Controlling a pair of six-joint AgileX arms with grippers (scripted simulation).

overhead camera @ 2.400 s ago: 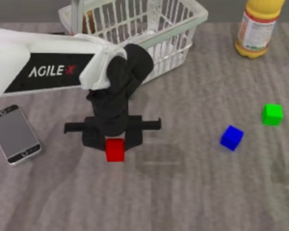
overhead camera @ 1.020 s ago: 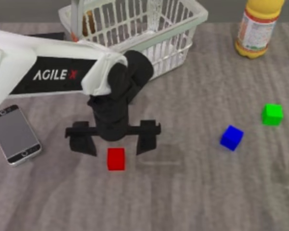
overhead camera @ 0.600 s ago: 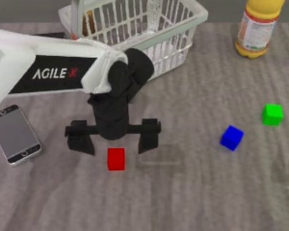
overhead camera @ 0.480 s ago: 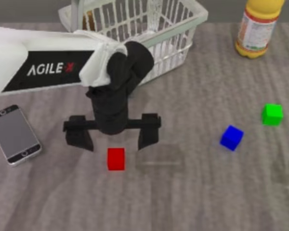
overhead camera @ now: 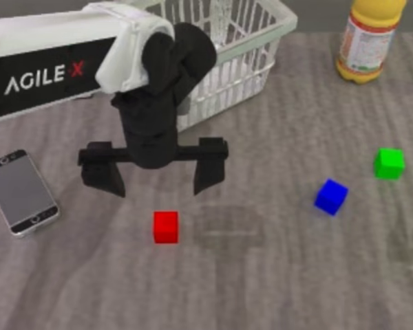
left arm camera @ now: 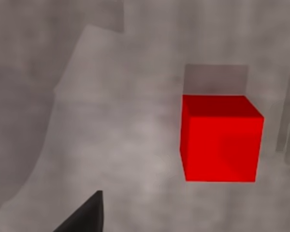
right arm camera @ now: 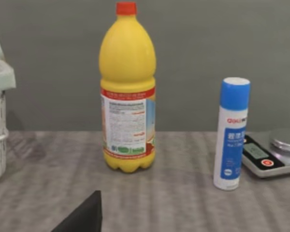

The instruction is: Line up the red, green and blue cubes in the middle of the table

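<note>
The red cube (overhead camera: 166,227) sits on the desk (overhead camera: 275,289), just below the wide-open left gripper (overhead camera: 158,175). Blue cube (overhead camera: 331,196) and green cube (overhead camera: 389,163) wait far right; set them close beside red.

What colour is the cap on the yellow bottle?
Red; the yellow bottle shows its cap best in the right wrist view.

The white forearm shell of the left arm (overhead camera: 55,51) carries a black panel with the lettering "AGILE X", the "AGILE" white and the "X" red. The white-and-blue cylindrical spray can (right arm camera: 231,134) bears a small red brand word reading "DELI"; the print beneath it is too small to read. The tall yellow plastic bottle (right arm camera: 128,92) carries a white label with illegible fine print.
</note>
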